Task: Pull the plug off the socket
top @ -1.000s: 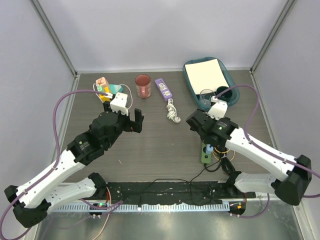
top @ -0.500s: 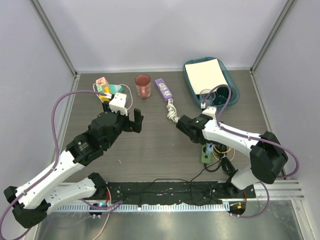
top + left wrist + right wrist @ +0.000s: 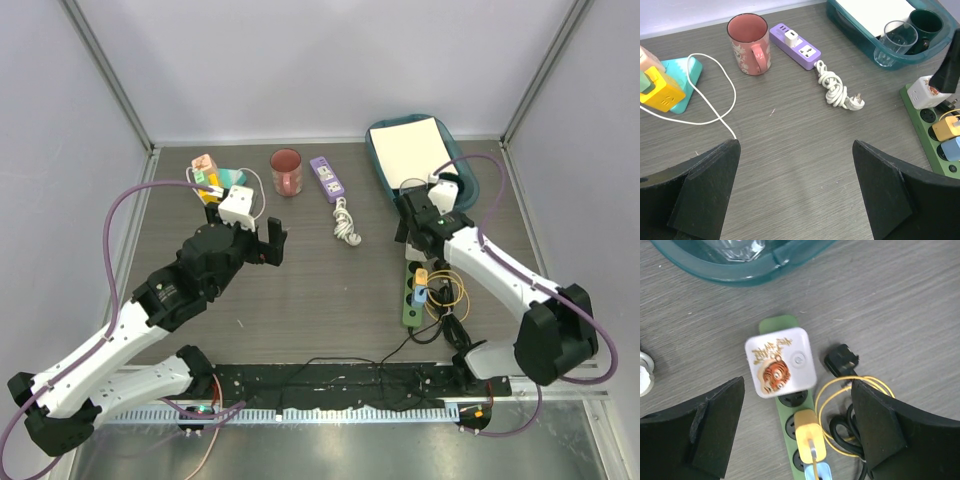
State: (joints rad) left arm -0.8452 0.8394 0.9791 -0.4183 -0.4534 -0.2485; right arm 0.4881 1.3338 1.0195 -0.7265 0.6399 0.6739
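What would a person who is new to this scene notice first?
The white adapter with a tiger picture stands out, sitting on the far end of the green power strip at the table's right. The right gripper hangs open above it; a pink mug stands at the back.

The left arm (image 3: pixel 190 280) and right arm (image 3: pixel 485 268) both stretch forward, jaws spread wide.

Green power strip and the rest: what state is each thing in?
pale-blue plug: plugged into green strip.
yellow plug: plugged in.
white tiger adapter: seated on strip's far end.
purple strip: cord coiled, unplugged.
pink mug: upright.
left fingers: open, empty.
right fingers: open, empty, above tiger adapter.
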